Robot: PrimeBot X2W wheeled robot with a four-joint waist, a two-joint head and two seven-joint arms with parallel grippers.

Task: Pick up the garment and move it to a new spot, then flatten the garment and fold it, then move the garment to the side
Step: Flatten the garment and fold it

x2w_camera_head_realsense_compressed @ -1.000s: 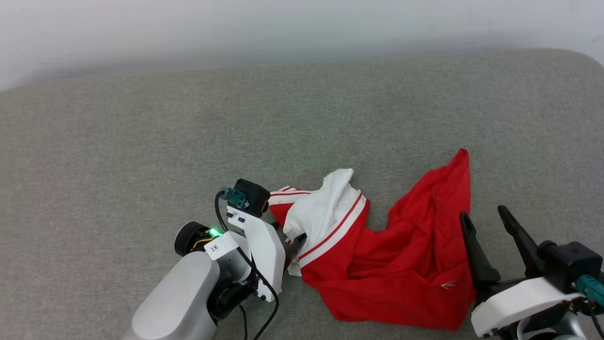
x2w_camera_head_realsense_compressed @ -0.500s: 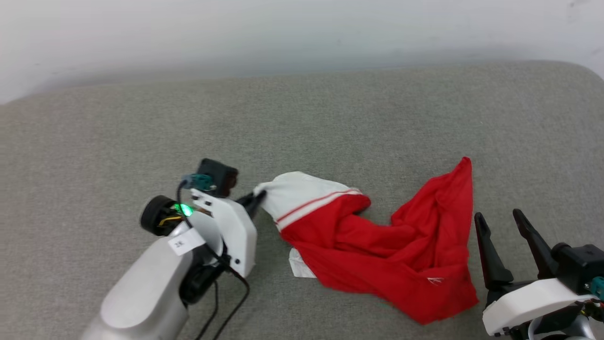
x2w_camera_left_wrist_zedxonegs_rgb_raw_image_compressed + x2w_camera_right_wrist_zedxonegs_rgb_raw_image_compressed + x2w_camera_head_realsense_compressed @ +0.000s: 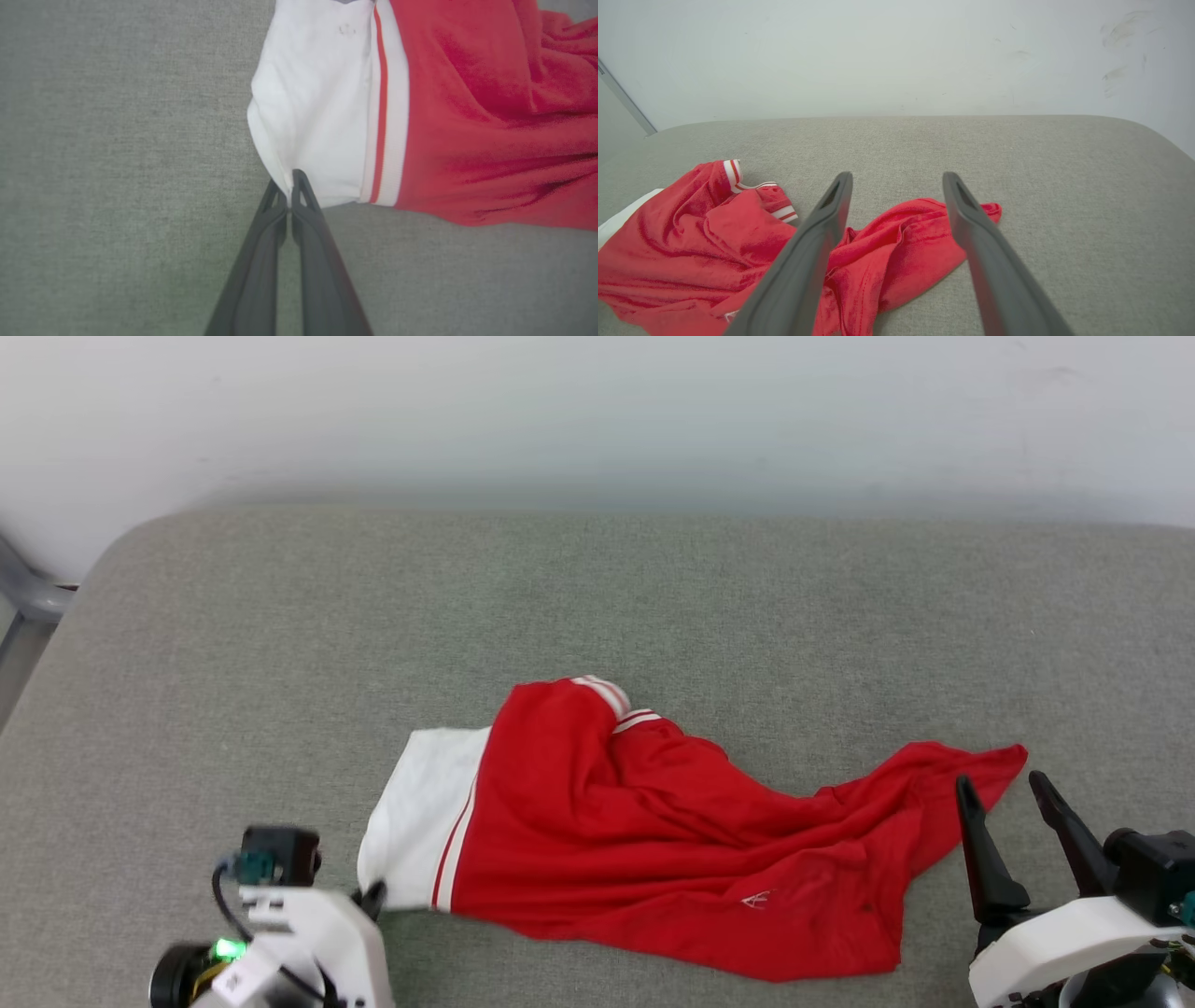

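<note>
Head cam looks down — wrist cams low, share garment (image 3: 653, 840).

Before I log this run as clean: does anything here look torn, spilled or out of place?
Nothing torn or spilled. The garment lies crumpled and askew on the grey cushion, its white sleeve pinched in the shut left tool; the right tool stands open by its red corner.
</note>
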